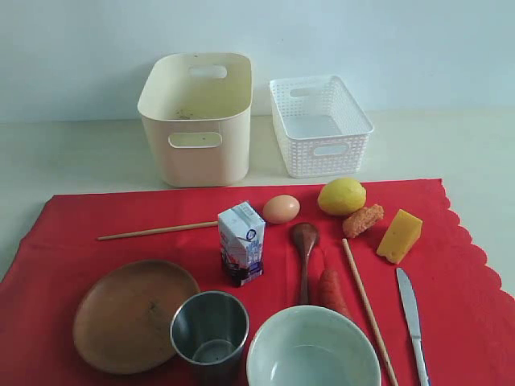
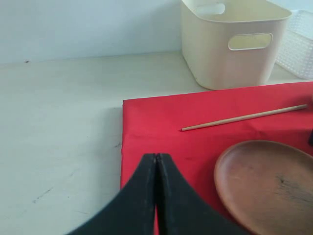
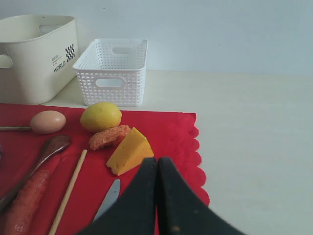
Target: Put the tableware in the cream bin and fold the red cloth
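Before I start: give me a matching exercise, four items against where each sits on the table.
1 steel cup
2 table knife
3 egg
4 cream bin

A off the red cloth, beside the white basket
B between the wooden plate and the bowl
C next to the lemon
D nearest the cloth's scalloped edge

Pairs: 1-B, 2-D, 3-C, 4-A

left tool (image 2: 156, 159) closed, right tool (image 3: 157, 164) closed

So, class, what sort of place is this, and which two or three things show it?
Probably a staged practice tabletop, laid like a dining table: a red cloth on a pale table by a plain wall; a plate, cup and bowl set out; a cream bin and basket behind.
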Robot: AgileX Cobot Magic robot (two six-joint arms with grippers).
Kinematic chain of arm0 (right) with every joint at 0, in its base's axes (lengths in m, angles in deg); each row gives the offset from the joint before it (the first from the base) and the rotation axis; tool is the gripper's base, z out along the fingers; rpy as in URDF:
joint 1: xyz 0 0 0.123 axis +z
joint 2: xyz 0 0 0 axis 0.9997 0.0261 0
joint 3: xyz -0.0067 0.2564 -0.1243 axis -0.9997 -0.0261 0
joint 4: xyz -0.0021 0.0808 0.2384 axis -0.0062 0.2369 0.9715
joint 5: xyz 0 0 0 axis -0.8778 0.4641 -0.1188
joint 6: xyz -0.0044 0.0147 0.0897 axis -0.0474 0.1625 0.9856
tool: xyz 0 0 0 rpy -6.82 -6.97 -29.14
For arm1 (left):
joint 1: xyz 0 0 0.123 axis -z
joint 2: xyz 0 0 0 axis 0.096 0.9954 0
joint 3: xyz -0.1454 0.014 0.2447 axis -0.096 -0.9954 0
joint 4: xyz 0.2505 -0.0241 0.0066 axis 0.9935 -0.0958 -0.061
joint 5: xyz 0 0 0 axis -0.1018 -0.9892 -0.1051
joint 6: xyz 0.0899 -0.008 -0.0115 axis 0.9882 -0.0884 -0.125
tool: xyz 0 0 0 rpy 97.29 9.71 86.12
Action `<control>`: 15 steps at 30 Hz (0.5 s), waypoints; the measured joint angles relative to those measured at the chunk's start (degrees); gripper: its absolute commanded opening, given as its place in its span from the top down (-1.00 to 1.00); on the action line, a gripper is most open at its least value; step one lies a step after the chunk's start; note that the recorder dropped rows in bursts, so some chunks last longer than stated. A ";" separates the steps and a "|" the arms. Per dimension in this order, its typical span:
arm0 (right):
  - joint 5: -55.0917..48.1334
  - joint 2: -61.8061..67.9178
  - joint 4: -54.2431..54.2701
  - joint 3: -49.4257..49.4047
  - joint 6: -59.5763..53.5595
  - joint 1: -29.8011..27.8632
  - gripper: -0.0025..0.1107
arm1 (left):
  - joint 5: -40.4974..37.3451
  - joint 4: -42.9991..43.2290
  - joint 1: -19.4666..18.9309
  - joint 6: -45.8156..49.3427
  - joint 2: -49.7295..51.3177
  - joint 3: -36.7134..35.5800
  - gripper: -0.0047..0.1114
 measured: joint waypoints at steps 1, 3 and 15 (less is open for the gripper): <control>0.00 0.00 0.00 0.00 0.00 0.00 0.96 | 0.00 0.00 0.00 0.00 0.00 0.00 0.92; 0.00 0.00 0.00 0.00 0.00 0.00 0.96 | 0.00 0.00 0.00 0.00 0.00 0.00 0.92; 0.70 7.51 0.00 7.47 0.00 0.00 0.96 | 0.00 0.00 0.00 0.00 0.00 0.00 0.92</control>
